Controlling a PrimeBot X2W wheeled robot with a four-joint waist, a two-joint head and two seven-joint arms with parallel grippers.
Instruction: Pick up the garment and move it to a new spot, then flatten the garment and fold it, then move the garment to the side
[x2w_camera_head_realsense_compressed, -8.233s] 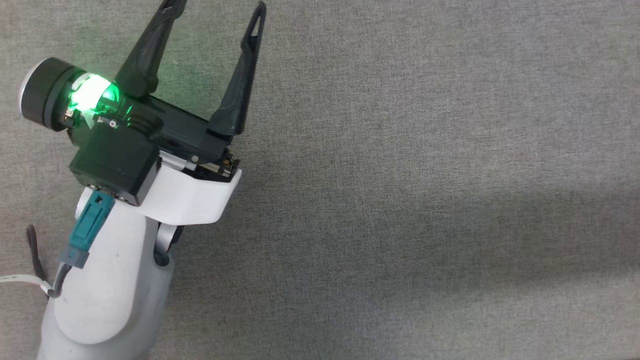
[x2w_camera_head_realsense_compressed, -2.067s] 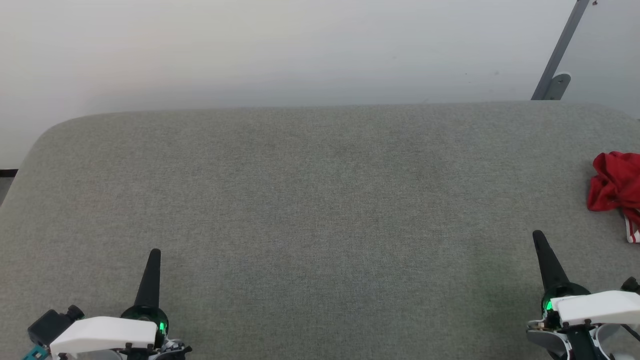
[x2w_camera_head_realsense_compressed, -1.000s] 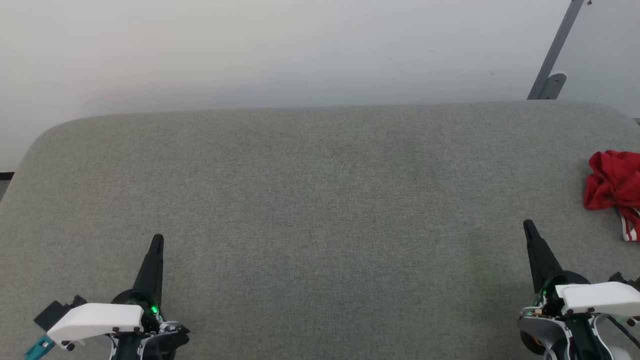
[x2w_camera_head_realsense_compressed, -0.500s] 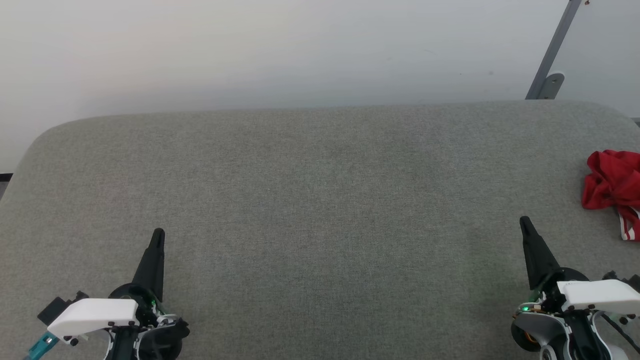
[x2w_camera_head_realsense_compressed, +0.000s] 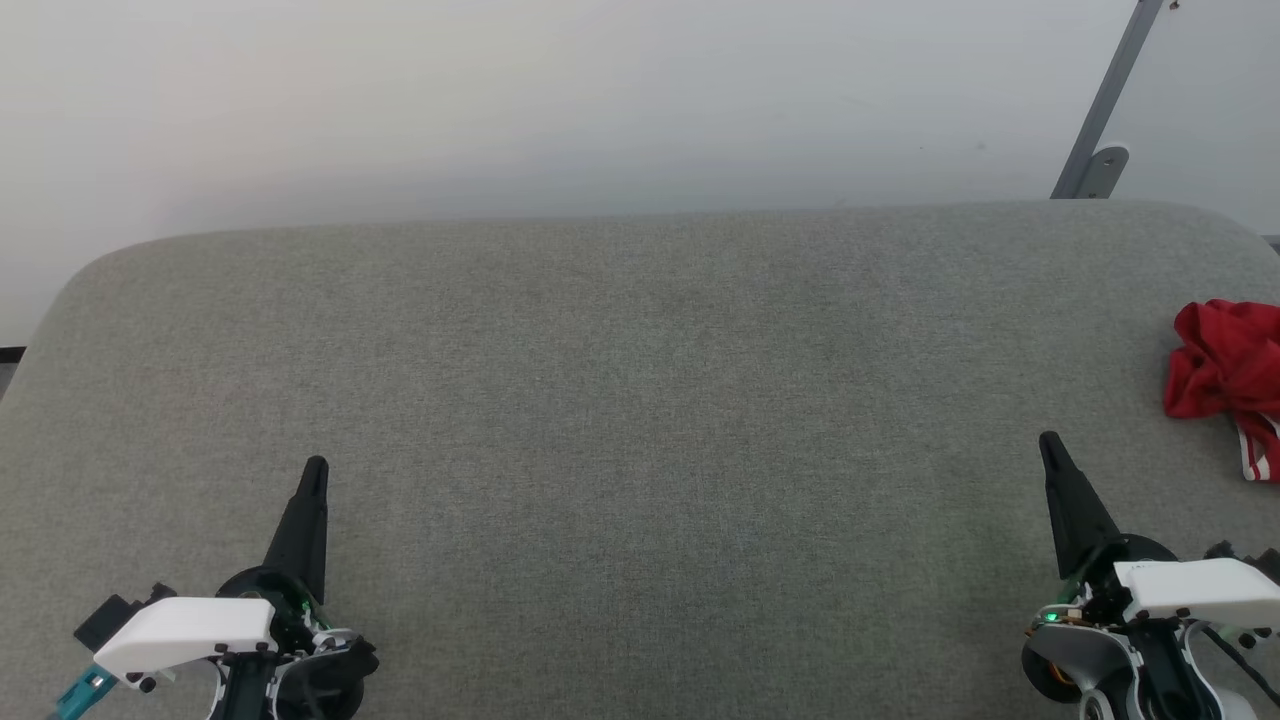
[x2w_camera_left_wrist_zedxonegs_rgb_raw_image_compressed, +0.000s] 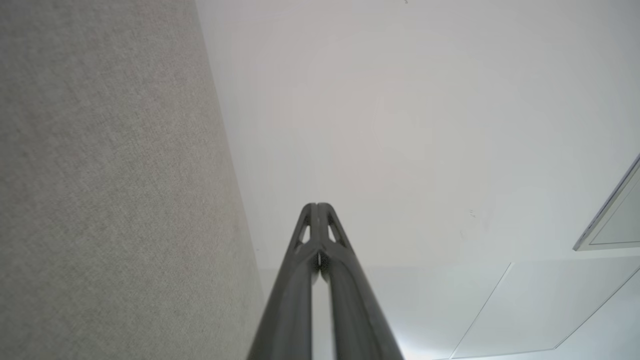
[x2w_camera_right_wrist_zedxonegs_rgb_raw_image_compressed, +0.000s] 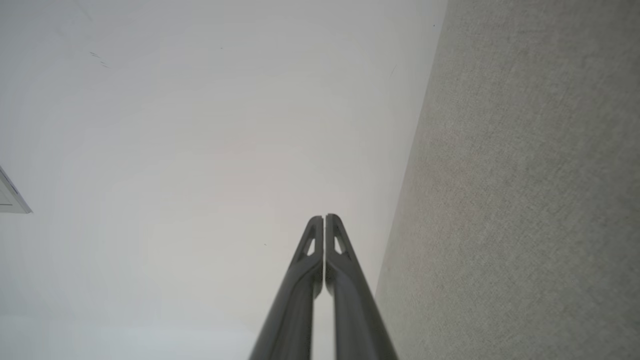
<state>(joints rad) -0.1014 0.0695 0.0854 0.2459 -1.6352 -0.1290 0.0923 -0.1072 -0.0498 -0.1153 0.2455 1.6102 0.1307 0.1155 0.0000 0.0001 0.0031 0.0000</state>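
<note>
The garment (x2w_camera_head_realsense_compressed: 1225, 365) lies crumpled in a red heap at the far right edge of the grey table (x2w_camera_head_realsense_compressed: 640, 400), with a strip of white-and-red striped trim showing at its lower side. My right gripper (x2w_camera_head_realsense_compressed: 1050, 445) is shut and empty at the lower right, its tips pointing up the view, a short way left of and nearer than the garment. My left gripper (x2w_camera_head_realsense_compressed: 315, 468) is shut and empty at the lower left, far from the garment. In the wrist views both the left gripper (x2w_camera_left_wrist_zedxonegs_rgb_raw_image_compressed: 317, 206) and the right gripper (x2w_camera_right_wrist_zedxonegs_rgb_raw_image_compressed: 325, 218) show fingers pressed together, pointing toward the pale wall.
The grey felt-covered table has rounded far corners and a white wall (x2w_camera_head_realsense_compressed: 560, 100) behind it. A grey metal strut (x2w_camera_head_realsense_compressed: 1105, 110) leans at the back right. The table's wide middle lies between my two grippers.
Both grippers have kept still since one second ago and stayed shut. The garment has not moved.
</note>
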